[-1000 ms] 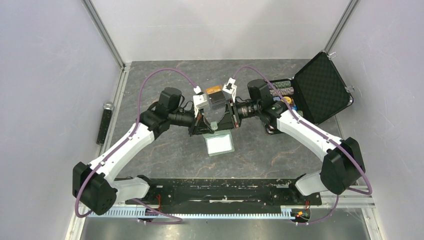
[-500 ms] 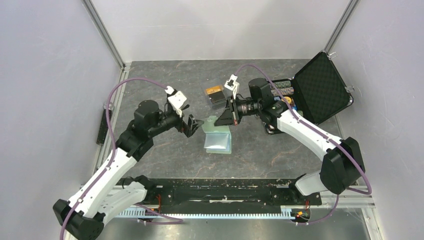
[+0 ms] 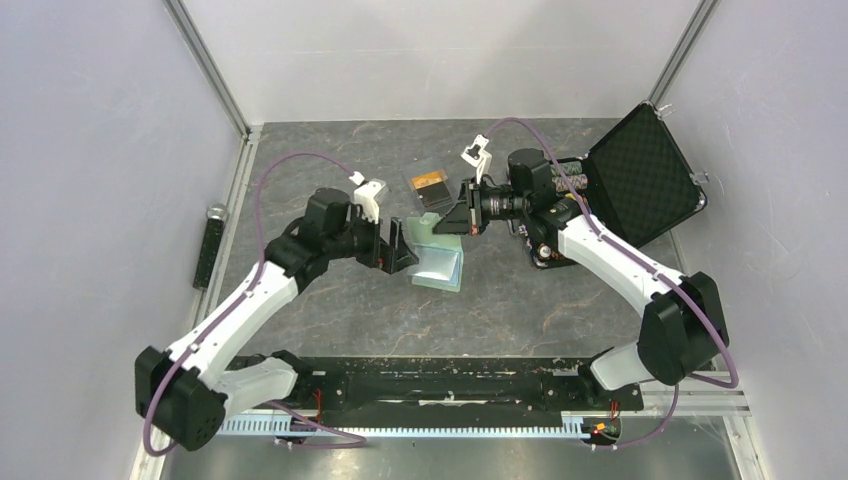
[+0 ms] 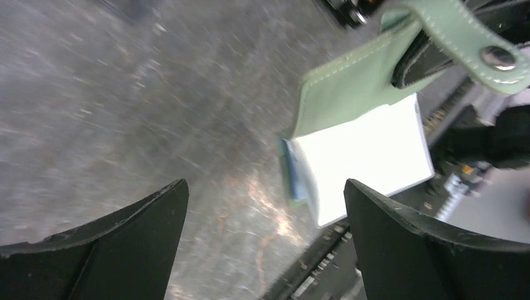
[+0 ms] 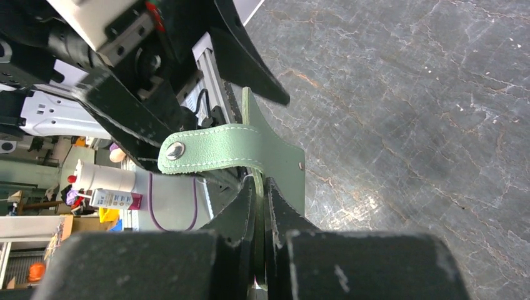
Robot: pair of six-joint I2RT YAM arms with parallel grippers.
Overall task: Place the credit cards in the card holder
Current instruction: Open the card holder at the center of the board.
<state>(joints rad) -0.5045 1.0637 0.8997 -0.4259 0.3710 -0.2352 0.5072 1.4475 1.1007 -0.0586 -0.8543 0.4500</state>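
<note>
From my station I see the card holder (image 3: 440,266) lying open near the middle of the desk (image 3: 330,160), its pale lower leaf flat on the surface and its green upper leaf tipped up off it. My right fingers (image 3: 447,222) are closed on the edge of that raised leaf; in the right wrist view the green material is pinched between them, and the snap tab (image 5: 212,149) curls over just beyond their tips. My left fingers (image 3: 402,246) are spread wide and grip nothing; they sit just beside the holder's left edge, and through the left wrist camera the holder shows ahead between them, the inner leaf washed out by glare. The credit cards (image 3: 430,187), one orange and one dark, lie on the desk just behind the holder, apart from both sets of fingers. An open black case (image 3: 640,170) stands at the far right corner.
</note>
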